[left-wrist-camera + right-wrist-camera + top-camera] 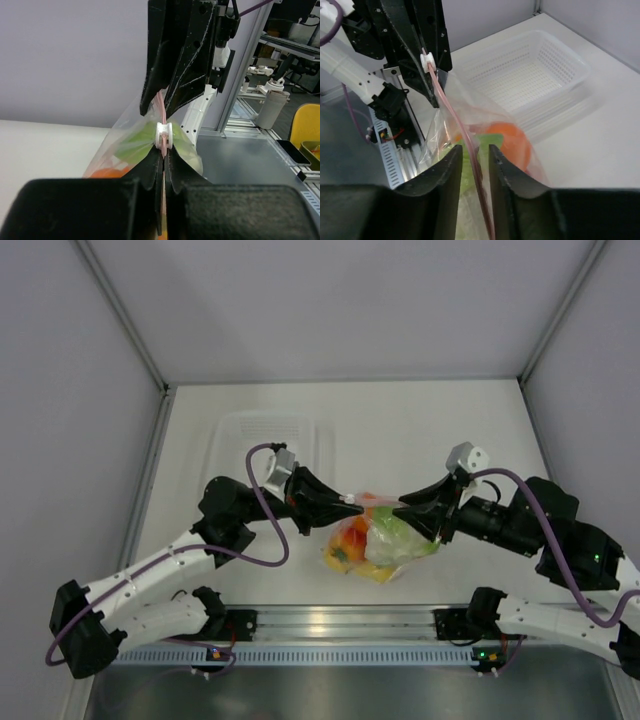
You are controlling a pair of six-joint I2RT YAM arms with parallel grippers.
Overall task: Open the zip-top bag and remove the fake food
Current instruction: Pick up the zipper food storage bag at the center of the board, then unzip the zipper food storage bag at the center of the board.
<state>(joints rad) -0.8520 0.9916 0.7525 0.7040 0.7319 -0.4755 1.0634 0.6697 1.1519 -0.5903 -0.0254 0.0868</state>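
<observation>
Left gripper (163, 152) is clamped shut, and it has the zip-top bag (385, 545) by its mouth: the pink zip strip (455, 112) is pinched flat between those two black fingers. The white slider (164, 136) sits just past the fingertips, touching them. The right gripper (476, 152) is at the other end of the same strip, facing the left one tip to tip. Its jaws stand a little apart, and the pink strip runs down through the gap between them. From the right wrist camera it looks loose in there rather than squeezed.

The bag hangs below both sets of jaws and bulges out beneath the strip, with its clear plastic crinkled. The fake food (350, 538) is all inside it, under the fingertips: an orange piece on the left gripper's side, a pale green one below the right gripper's tips, and something yellow at the bottom. The zip looks closed along the stretch between the two grippers. Beyond the left gripper, on its far side from the bag, lies a clear perforated tray (235, 435), well apart from the bag.
</observation>
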